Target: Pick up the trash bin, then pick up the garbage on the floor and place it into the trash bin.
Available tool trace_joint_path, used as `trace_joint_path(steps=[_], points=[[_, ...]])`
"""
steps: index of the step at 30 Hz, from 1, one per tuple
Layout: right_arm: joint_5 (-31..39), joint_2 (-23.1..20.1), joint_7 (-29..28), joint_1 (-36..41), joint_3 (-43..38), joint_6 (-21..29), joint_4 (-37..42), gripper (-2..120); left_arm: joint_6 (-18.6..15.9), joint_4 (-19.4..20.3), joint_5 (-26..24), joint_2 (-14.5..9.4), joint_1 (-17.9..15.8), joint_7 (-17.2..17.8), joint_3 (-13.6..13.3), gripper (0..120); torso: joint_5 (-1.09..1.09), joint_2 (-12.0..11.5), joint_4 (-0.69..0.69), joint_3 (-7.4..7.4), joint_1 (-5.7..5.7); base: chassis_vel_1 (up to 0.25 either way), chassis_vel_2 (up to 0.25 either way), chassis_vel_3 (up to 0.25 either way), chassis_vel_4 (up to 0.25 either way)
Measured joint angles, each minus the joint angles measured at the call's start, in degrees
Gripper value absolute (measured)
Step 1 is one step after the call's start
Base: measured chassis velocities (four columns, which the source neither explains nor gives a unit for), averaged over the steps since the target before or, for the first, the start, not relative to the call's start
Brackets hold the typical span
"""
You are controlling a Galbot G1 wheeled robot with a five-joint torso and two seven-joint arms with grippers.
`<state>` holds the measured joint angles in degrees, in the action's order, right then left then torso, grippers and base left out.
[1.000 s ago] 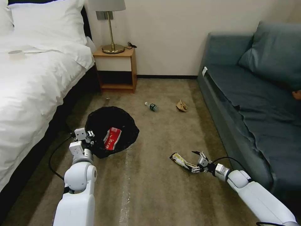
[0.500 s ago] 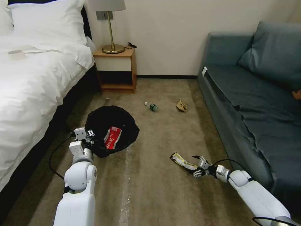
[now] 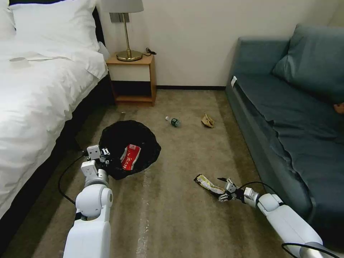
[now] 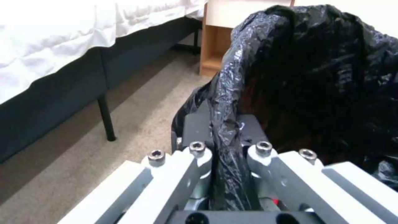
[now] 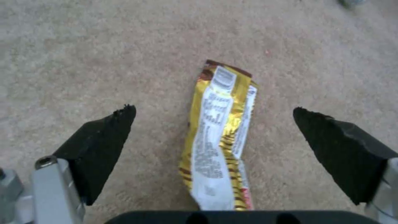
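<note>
Snack wrapper (image 5: 219, 137) lies flat on the carpet (image 3: 172, 215), at roughly 5 o'clock in the head view, its near end tucked under the right gripper (image 3: 223, 189). In the right wrist view it is centred between the two black pads (image 5: 99, 146), which stand wide apart, not touching it.

Risk: the foil is thin and flat on the pile, so a close with pads too high would skim over it; too low and the tips would dig into carpet. A pinch at the near end only may let the long strip flop or slip out on lift.

Trash bin (image 3: 130, 147) sits at about 9 o'clock, well apart from the wrapper. The left gripper (image 4: 226, 174) is clamped on the bag-covered rim. Red-and-white wrapper (image 3: 130, 157) is inside already.

Risk: the grip may be mostly on loose black bag (image 4: 311, 77), so the liner could pull free or the bin tilt.

Bottle (image 3: 173, 122) and brown paper (image 3: 207, 120) lie near 12 o'clock, not yet collected.
</note>
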<state>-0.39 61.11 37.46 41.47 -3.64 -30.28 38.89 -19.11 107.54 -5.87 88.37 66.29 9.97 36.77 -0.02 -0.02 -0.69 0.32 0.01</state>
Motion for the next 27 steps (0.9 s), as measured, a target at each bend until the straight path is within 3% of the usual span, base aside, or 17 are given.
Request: trace_joint_path(steps=[12,27], points=[[-1.30,1.73,-1.20,0.14,0.42,0.19,-1.06,98,-0.02,0.74,0.00,-0.05,0.56,0.05,0.35,5,0.00,-0.01,0.00,0.00,0.00,0.000,0.000,0.000,0.000],[-4.88,5.63,-9.05,-0.39,0.56,3.14,-3.54,98,-0.05,1.10,-0.18,-0.22,0.69,0.06,0.50,5,0.00,-0.01,0.01,0.00,0.00,0.000,0.000,0.000,0.000]])
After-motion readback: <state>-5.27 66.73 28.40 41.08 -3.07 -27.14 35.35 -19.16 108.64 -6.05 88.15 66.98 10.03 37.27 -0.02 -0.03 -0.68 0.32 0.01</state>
